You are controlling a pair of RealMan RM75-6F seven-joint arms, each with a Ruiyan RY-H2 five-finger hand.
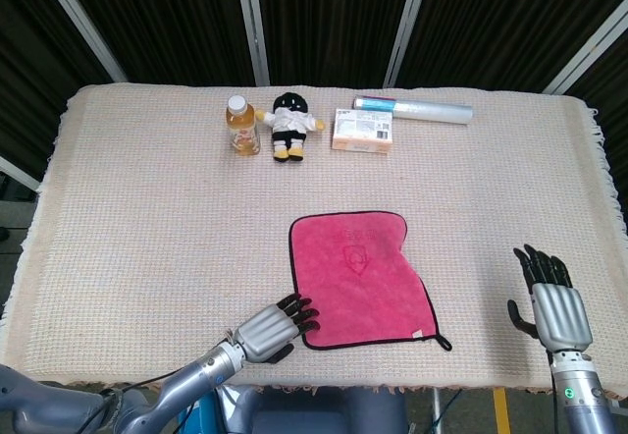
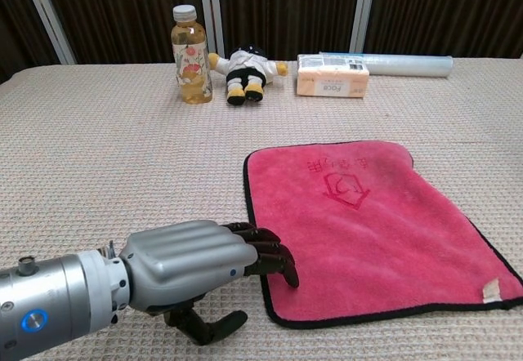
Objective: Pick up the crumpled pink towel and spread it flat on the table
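Lying at near-left corner of pink towel [image 2: 359,222]: left hand [image 1: 273,328], fingertips [image 2: 274,259] touching or overlapping black hem, fingers bent loosely, holding nothing.

Lying flat and spread at near centre of surface [image 1: 137,218]: towel, logo up, no folds showing, tag at near-right corner.

Judging work on towel only just beginning, left hand having just reached it.

Hovering well apart at far right: right hand [image 1: 551,299], fingers spread, holding nothing, out of chest view.
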